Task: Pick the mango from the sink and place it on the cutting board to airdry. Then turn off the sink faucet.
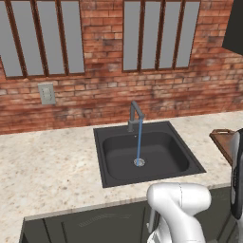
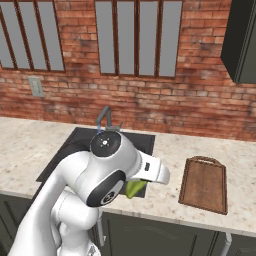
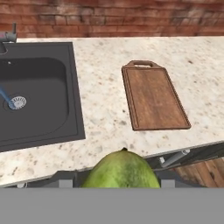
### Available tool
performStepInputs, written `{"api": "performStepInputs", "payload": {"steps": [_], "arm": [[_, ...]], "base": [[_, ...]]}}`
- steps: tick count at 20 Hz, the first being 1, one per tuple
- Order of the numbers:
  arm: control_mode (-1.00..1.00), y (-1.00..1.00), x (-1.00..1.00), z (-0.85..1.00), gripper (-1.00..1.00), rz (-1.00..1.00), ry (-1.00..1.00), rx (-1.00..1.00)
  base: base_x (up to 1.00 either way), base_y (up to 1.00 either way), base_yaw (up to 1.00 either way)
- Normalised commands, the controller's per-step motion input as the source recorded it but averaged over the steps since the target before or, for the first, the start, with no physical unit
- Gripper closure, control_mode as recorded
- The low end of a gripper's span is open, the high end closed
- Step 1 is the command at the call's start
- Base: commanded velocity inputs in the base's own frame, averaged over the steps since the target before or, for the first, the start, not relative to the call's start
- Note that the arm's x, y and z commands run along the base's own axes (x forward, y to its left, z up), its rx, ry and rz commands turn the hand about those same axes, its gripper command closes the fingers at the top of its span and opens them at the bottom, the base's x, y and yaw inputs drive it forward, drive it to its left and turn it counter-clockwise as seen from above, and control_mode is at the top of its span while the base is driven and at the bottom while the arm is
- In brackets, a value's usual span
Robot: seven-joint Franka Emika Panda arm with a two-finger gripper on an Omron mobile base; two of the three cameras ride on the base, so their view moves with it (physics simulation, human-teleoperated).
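Green smooth oval mango (image 3: pixel 120 170) in hand (image 3: pixel 117 183).

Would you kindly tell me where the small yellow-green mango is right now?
The yellow-green mango is held in the gripper, above the counter's front edge, between the dark sink and the reddish-brown wooden cutting board.

1. Kitchen, rendered: speckled stone counter (image 1: pixel 47 161) with dark sink (image 1: pixel 147 154) set in, tap (image 1: pixel 135 116) running
2. Dark cabinets (image 1: pixel 95 223) below; red brick wall (image 2: pixel 150 100), barred windows (image 2: pixel 137 37)
3. Wooden board (image 3: pixel 153 96) on counter
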Motion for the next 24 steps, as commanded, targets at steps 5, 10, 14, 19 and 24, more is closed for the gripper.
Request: {"api": "performStepInputs", "payload": {"steps": [5, 10, 14, 19, 24], "arm": [[-1.0, -0.15, 0.01, -0.01, 1.0, 0.0, 0.0, 0.0], [-1.0, -0.29, 0.07, 0.0, 1.0, 0.0, 0.0, 0.0], [-1.0, -0.29, 0.11, 0.0, 1.0, 0.0, 0.0, 0.0], [-1.0, -0.27, 0.19, -0.01, 1.0, 0.0, 0.0, 0.0], [-1.0, -0.22, 0.25, -0.07, 1.0, 0.0, 0.01, 0.0]], "base": [[0.0, 0.0, 0.0], [0.0, 0.0, 0.0], [0.0, 0.0, 0.0], [0.0, 0.0, 0.0], [0.0, 0.0, 0.0]]}}
